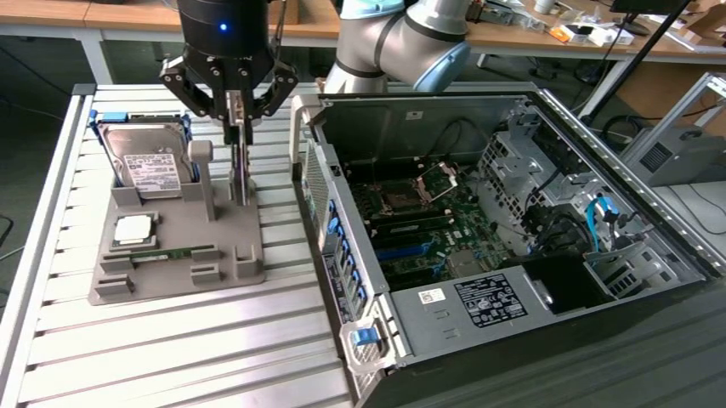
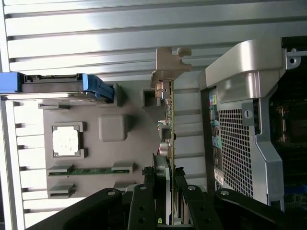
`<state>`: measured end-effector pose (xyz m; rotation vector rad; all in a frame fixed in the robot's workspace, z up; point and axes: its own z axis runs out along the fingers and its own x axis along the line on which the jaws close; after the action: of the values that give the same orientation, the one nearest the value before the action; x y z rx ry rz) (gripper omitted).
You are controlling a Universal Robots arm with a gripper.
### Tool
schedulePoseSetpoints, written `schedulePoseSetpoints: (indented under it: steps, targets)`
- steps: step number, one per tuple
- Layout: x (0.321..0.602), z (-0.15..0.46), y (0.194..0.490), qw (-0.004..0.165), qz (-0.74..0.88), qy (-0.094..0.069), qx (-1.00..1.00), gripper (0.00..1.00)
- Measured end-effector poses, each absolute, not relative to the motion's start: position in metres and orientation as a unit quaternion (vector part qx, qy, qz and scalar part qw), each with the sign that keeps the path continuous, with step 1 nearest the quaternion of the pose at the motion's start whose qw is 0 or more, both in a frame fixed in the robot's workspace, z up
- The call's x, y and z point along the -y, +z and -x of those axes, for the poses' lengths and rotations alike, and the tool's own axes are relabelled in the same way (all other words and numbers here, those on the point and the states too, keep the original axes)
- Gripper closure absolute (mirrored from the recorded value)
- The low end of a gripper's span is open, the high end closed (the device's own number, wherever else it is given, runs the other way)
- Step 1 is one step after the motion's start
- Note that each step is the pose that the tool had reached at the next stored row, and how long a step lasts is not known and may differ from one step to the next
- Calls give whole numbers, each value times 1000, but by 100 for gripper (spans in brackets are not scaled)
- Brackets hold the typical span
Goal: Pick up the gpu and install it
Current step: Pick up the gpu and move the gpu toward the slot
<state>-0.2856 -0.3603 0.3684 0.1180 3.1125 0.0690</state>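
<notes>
The gripper (image 1: 238, 127) (image 2: 169, 186) is clenching on the gpu (image 1: 240, 174) (image 2: 169, 120), its fingers pressing on both flat faces of the card, which is standing upright on edge directly beneath it with the silver bracket (image 2: 170, 62) at the end farthest from the wrist camera. The card's lower edge is reaching down to the grey holder tray (image 1: 233, 238) (image 2: 136, 143) lying on the slatted tabletop (image 1: 170, 348) (image 2: 96, 43); whether it is sitting in its slot or hanging just above is not clear. Beside the gripper, on the exterior view's left, a hard drive (image 1: 148, 161) (image 2: 57, 86) with a white label is leaning in the same tray, with blue rails showing at its sides. Lower in the tray, farther from the gripper, a square processor (image 1: 134, 228) (image 2: 67, 140) is lying flat, and a narrow green RAM stick (image 1: 170, 252) (image 2: 91, 170) is lying just beyond it. On the gripper's other side, close by, an open computer case (image 1: 397, 127) (image 2: 240, 72) is lying on its side, its perforated rear wall facing the card. Inside it a motherboard (image 1: 414, 229) is showing, along with a labelled power supply (image 1: 488, 302) and drive cages with cables.
</notes>
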Motion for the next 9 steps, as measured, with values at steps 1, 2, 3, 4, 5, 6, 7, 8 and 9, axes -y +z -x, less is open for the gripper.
schedulePoseSetpoints:
  steps: [1,2,3,4,5,6,7,8,9]
  targets:
    - [360,286,369,13,-38,22,-999,73]
    - [360,286,370,13,-38,22,-999,73]
    - [360,286,371,13,-38,22,-999,73]
    - [360,286,371,13,-38,22,-999,73]
    - [360,286,372,13,-38,22,-999,73]
    - [360,286,373,13,-38,22,-999,73]
    - [360,286,374,13,-38,22,-999,73]
    - [360,286,375,13,-38,22,-999,73]
    - [360,286,376,13,-38,22,-999,73]
